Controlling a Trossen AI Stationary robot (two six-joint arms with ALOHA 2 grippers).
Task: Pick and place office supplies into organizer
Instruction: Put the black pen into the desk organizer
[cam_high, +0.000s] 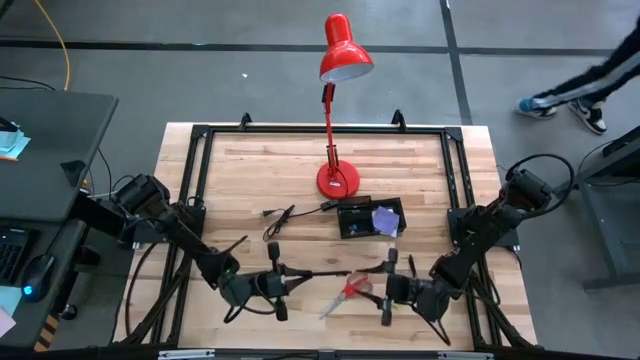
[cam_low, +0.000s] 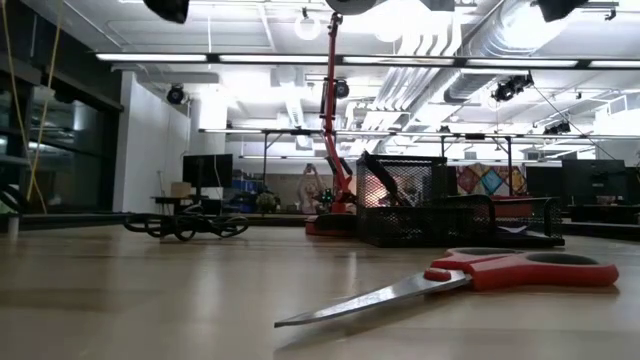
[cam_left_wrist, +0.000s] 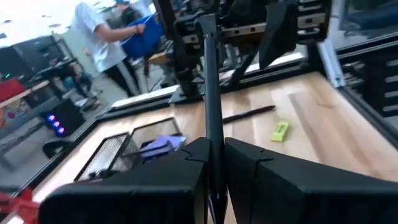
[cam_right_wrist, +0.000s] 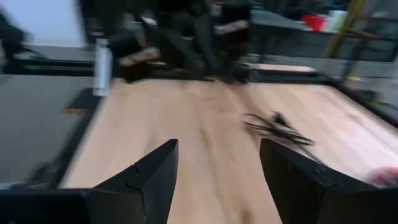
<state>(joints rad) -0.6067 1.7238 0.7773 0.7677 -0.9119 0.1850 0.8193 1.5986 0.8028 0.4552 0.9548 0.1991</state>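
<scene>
The left gripper (cam_left_wrist: 211, 155) clamped a black pen (cam_left_wrist: 210, 93) level for carrying, the organizer (cam_high: 370, 219) just ahead and to its side, while the right gripper (cam_right_wrist: 217, 168) gaped empty beside the scissors (cam_high: 348, 292).

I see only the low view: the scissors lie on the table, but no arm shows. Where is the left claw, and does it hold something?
Observer: The left claw is shut on a thin black pen, which sticks out forward.
Operator: And the right claw?
Observer: The right claw is open and empty, close to the red handles of the scissors.
Operator: Is something in the organizer?
Observer: Yes, a purple sticky-note pad lies inside the organizer.
</scene>
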